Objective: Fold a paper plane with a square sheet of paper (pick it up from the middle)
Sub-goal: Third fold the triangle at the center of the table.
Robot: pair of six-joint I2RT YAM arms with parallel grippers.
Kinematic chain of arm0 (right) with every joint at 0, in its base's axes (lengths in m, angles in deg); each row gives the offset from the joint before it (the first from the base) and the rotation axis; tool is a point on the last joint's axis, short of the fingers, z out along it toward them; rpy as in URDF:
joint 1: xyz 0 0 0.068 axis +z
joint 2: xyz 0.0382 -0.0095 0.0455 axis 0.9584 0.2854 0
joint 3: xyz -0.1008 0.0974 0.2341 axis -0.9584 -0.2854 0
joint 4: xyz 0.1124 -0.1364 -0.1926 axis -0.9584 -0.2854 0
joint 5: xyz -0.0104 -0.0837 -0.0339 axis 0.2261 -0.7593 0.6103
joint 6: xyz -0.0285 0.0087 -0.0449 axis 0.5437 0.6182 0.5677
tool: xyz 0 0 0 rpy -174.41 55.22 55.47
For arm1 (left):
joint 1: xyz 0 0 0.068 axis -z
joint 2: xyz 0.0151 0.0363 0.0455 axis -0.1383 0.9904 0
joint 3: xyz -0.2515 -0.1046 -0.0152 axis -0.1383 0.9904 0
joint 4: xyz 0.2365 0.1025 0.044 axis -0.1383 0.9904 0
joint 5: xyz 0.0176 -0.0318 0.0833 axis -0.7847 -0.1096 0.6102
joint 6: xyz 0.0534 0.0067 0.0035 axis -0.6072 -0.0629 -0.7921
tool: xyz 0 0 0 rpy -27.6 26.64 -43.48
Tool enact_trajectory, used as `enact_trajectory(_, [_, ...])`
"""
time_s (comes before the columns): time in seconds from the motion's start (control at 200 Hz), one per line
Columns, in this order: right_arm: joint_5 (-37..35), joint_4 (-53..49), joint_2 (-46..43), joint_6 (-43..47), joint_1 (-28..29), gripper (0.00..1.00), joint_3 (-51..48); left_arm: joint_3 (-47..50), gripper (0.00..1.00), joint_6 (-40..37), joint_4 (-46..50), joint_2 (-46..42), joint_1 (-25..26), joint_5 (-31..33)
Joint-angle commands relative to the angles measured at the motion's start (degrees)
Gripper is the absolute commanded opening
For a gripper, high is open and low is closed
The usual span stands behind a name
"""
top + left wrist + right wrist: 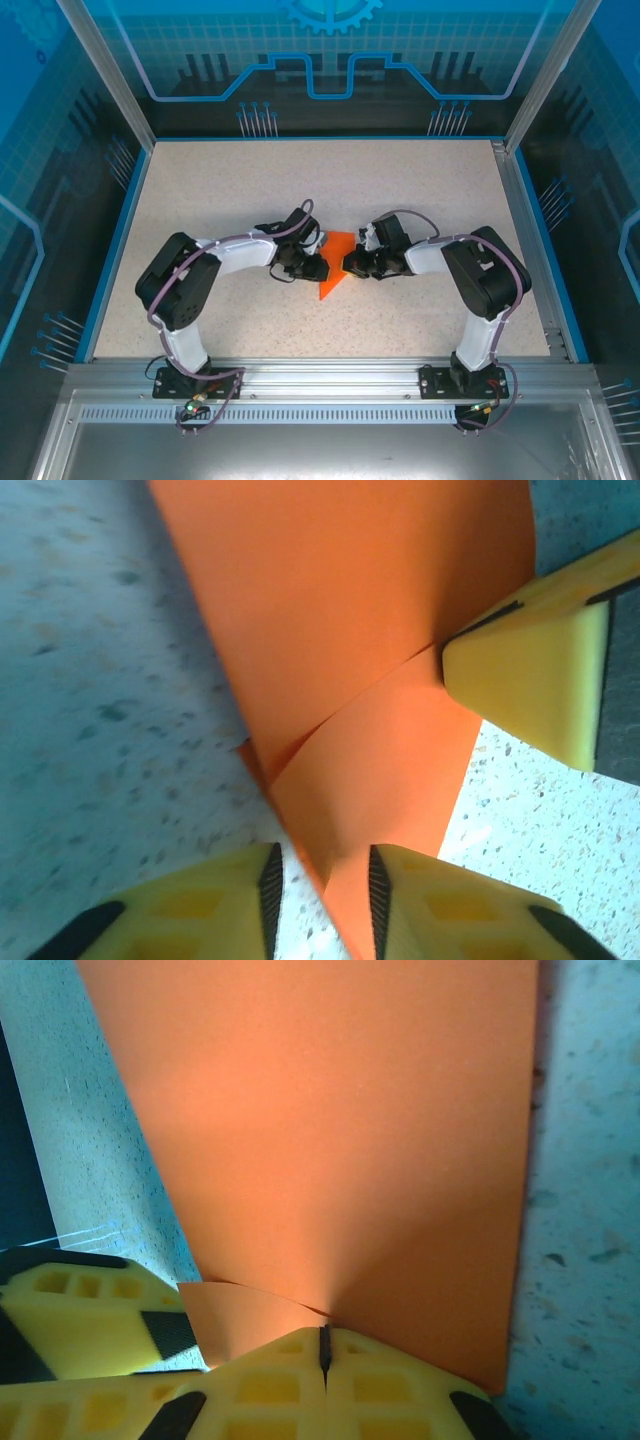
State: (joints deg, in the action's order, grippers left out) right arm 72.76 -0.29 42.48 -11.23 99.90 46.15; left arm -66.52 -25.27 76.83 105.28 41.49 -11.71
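The orange sheet of paper (335, 246), folded into a narrow pointed shape, lies at the table's middle between my two grippers, its tip toward the near edge. My left gripper (318, 268) stands open at its left side. In the left wrist view a folded edge of the paper (340, 610) runs through the gap of the left gripper (322, 858), lying against the right-hand pad. My right gripper (351, 263) is shut on the paper's right side. In the right wrist view the right gripper (324, 1334) has its pads pressed together on the paper (330, 1130), where a flap overlaps.
The speckled beige table (240, 180) has a raised blue rim (122, 225) and clear walls on aluminium posts (108, 72). Bare tabletop stretches behind and to both sides of the arms. A yellow finger of the right gripper (530, 680) crosses the left wrist view.
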Motion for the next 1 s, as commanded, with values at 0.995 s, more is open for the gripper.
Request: enact_trajectory(0.995, [-4.45, -6.53, 1.51, -0.01, 0.56, 0.0, 1.08, 4.67, 0.16, 20.73, -12.73, 3.82, 0.35, -22.47])
